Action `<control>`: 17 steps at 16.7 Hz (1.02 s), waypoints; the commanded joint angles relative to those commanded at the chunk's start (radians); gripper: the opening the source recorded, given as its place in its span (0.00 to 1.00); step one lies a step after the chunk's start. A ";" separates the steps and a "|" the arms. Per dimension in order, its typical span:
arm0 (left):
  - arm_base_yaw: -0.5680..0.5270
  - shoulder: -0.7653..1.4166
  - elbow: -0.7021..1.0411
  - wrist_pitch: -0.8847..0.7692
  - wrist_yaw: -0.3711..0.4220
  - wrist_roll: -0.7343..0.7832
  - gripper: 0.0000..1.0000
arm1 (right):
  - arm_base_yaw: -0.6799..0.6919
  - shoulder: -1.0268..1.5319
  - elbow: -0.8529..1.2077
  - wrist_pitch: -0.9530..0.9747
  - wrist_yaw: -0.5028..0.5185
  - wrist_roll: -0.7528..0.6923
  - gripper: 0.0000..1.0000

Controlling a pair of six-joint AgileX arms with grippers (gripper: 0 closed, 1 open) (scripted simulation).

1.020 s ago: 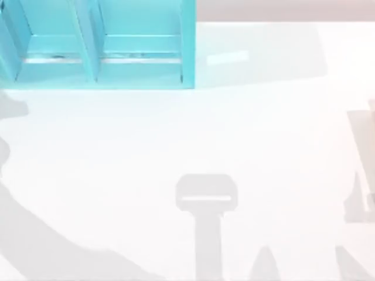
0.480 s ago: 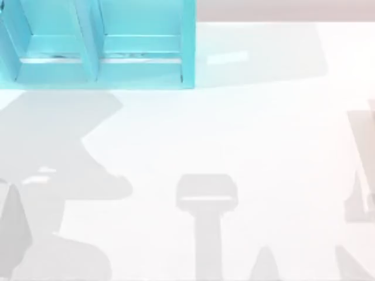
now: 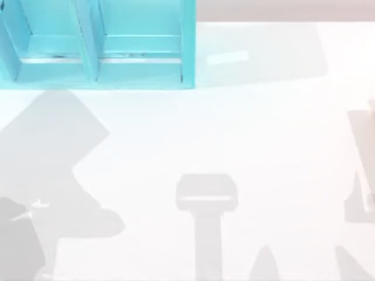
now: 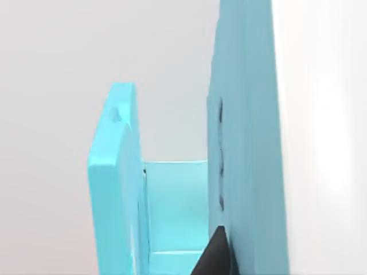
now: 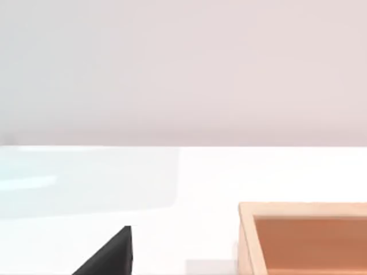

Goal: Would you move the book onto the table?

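Shadows have shifted across the table (image 3: 246, 134) — left claw (image 4: 215, 255) near shelf (image 3: 140, 58); grip indiscernible.

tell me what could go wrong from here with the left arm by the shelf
The left gripper sits beside a wall of the teal shelf unit; a small sideways move might knock it. Everything there is the same teal, so the book is hard to pick out, and a divider might get grabbed instead. The right gripper sits near a wooden box.

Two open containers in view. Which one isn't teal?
The square-cornered tan wooden box, seen from the right wrist; the compartmented shelf unit is teal-blue.
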 joint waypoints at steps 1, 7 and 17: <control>-0.005 0.007 0.000 0.002 -0.002 0.001 0.00 | 0.000 0.000 0.000 0.000 0.000 0.000 1.00; -0.147 0.014 0.033 -0.003 -0.097 -0.118 0.00 | 0.000 0.000 0.000 0.000 0.000 0.000 1.00; -0.933 0.145 0.210 -0.043 -0.665 -0.847 0.00 | 0.000 0.000 0.000 0.000 0.000 0.000 1.00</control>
